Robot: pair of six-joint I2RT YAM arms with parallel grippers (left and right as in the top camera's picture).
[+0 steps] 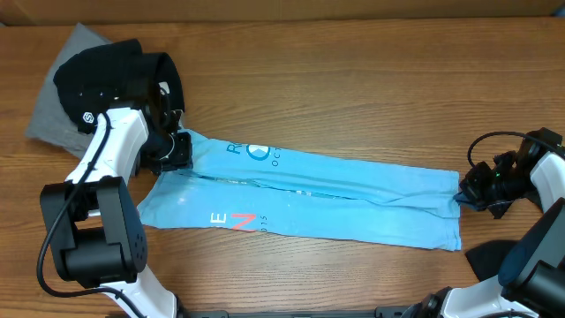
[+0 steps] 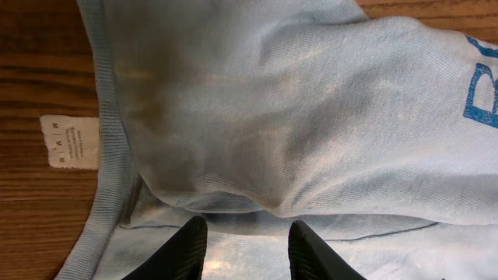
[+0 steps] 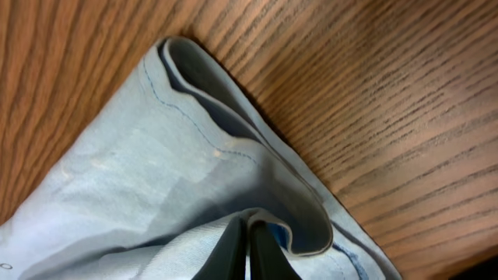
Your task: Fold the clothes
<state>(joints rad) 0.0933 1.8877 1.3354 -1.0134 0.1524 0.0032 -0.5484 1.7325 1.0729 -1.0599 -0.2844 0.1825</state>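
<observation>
The light blue T-shirt point(image 1: 309, 199) lies across the middle of the wooden table point(image 1: 353, 71) as one long band, folded lengthwise, running from your left arm to your right. A soft ridge runs along its length. Blue printed letters point(image 1: 256, 152) sit near its left end, and red and white lettering point(image 1: 234, 221) near its front edge.

At its left end, the ribbed collar point(image 2: 109, 155) curves past a small white label point(image 2: 70, 141) that lies on the bare wood. Your left claw point(image 2: 245, 225) is at that end, just under a rounded fold of cloth. Its fingers are spread, with pale blue cloth lying flat in the gap.

At the right end, your right claw point(image 3: 247, 225) is pressed together, pinching the layered corner of the shirt, where the stitched hem point(image 3: 194, 117) curls over.

At the far left corner, a black garment point(image 1: 97, 75) lies on top of a grey one point(image 1: 62, 79), beside the blue shirt's collar end and partly hidden by your left arm.
</observation>
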